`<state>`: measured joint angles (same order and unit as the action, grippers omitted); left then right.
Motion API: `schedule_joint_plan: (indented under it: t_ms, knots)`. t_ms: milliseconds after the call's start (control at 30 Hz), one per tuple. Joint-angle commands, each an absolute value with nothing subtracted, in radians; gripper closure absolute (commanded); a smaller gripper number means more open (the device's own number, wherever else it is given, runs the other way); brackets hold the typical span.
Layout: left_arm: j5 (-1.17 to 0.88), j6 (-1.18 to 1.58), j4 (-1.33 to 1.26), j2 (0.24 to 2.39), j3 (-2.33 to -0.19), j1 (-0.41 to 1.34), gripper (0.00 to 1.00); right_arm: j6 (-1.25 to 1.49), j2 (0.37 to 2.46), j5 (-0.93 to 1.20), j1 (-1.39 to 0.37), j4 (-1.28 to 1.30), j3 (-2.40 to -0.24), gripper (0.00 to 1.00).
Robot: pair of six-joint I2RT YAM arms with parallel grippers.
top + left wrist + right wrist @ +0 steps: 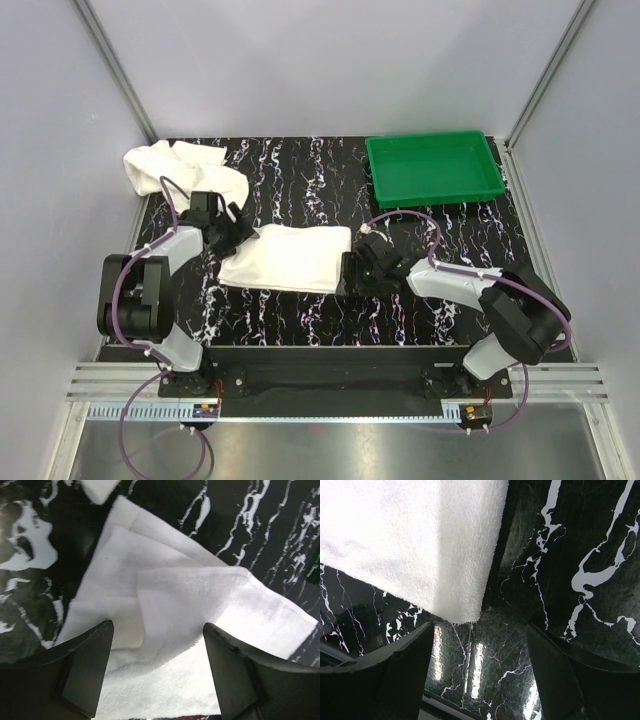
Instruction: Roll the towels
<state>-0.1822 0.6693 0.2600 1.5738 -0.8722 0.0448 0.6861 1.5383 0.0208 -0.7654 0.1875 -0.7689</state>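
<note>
Top external: I see smaller towel (287, 258) lying flat; larger towel (180, 168) bunched beyond its left end. Left gripper (235, 226) wide over that end, right gripper (351, 272) wide beside right end.

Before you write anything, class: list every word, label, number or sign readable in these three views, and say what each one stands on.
None can be read.
The folded towel, the crumpled towel, the green tray and the marbled table bear no print.
The small parts at the near edge are too small to tell.
</note>
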Motion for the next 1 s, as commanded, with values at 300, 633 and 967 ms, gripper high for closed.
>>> schedule_joint_plan:
  t_ms: [300, 633, 967]
  knots:
    - [-0.262, 0.669, 0.089, 1.528, -0.85, 0.049, 0.63, 0.706, 1.528, 0.023, -0.759, 0.189, -0.727, 0.2]
    - [-0.149, 0.624, 0.126, 1.315, -0.792, 0.051, 0.96, 0.718, 1.543, 0.037, -0.759, 0.167, -0.704, 0.21]
    - [0.127, 0.643, 0.294, 1.325, -0.856, 0.051, 0.2, 0.704, 1.508, 0.009, -0.759, 0.201, -0.713, 0.2]
